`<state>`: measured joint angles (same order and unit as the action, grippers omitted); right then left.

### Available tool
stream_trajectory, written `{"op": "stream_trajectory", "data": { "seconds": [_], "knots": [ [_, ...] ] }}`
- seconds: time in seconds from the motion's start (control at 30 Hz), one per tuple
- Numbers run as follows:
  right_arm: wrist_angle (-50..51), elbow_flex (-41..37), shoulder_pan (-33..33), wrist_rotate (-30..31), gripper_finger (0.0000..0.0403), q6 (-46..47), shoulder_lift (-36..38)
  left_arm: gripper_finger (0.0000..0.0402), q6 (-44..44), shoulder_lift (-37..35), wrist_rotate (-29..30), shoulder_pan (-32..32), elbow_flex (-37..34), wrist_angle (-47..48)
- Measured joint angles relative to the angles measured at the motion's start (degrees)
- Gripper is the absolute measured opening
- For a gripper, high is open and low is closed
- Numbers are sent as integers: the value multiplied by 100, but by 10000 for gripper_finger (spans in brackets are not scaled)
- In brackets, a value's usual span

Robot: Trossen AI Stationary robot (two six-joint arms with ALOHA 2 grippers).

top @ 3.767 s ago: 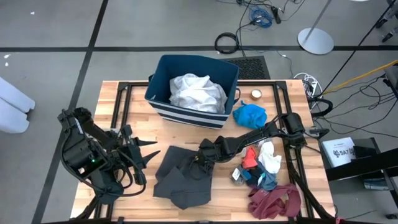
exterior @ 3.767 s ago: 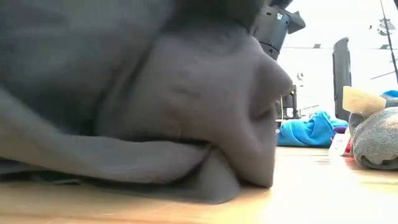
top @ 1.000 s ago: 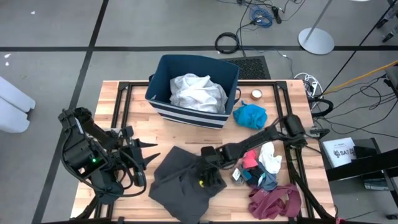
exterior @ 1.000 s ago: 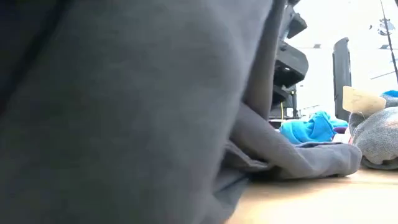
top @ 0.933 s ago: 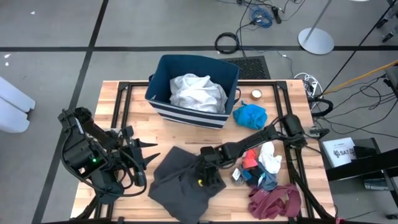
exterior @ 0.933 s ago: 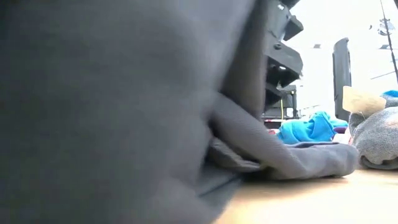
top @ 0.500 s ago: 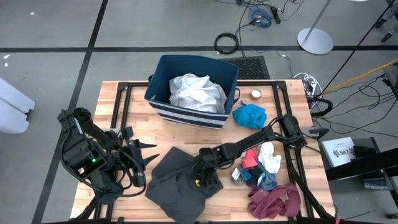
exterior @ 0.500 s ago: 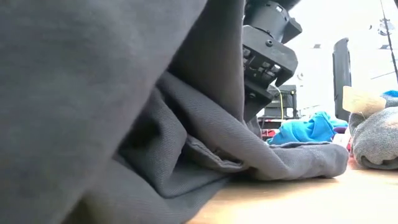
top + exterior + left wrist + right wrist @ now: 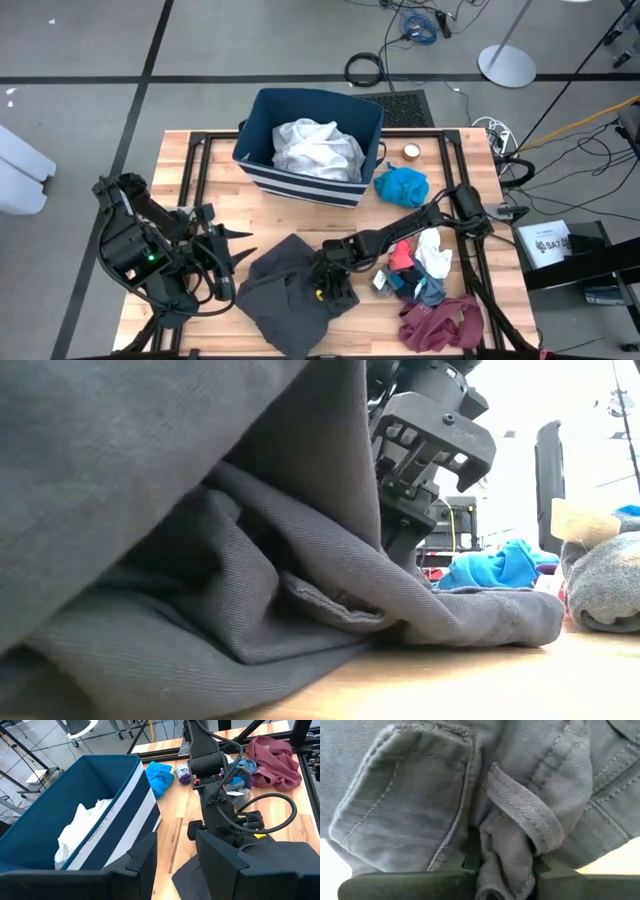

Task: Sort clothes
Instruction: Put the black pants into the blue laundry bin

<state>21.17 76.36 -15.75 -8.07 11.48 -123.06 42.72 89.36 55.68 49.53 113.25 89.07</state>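
Note:
A dark grey garment (image 9: 285,300) lies crumpled on the table's near middle and fills most of the low view (image 9: 230,610). My right gripper (image 9: 324,287) stands on its right part, pointing steeply down, shut on a bunch of its cloth. My left gripper (image 9: 238,250) hovers open at the garment's left, above the table, touching nothing. A white garment (image 9: 318,147) lies in the dark blue bin (image 9: 258,112). A bright blue top (image 9: 402,186), a small heap of red, white and grey-blue pieces (image 9: 420,262) and a maroon top (image 9: 445,322) lie on the right. My right gripper pinches a bunched fold of the dark grey garment (image 9: 506,851) between its two fingers (image 9: 462,865), beside a stitched strap and a hem. The fingers come from above, slanting down from the table's right. The garment rests slack on the table around them.
The striped bin stands at the table's far middle, with a small round object (image 9: 411,152) to its right. Black frame rails (image 9: 470,250) run along the table's edges. Bare wood (image 9: 290,215) shows between the bin and the grey garment.
My right gripper has sunk onto the dark grey garment and shut on a fold of it. The cloth has gathered under the fingers, and its raised part near the table's front has dropped lower.

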Motion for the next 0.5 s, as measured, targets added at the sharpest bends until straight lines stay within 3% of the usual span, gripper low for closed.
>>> {"op": "stream_trajectory", "data": {
  "seconds": [0.2, 0.5],
  "knots": [
    [10, -35, -3, 91, 57, -38, 224, 145, -2, 0, 0, 1, 0, 18],
    [711, -137, -125, 732, 48, -35, 1374, 145, -2, 0, -18, -1, 0, 45]
  ]
}}
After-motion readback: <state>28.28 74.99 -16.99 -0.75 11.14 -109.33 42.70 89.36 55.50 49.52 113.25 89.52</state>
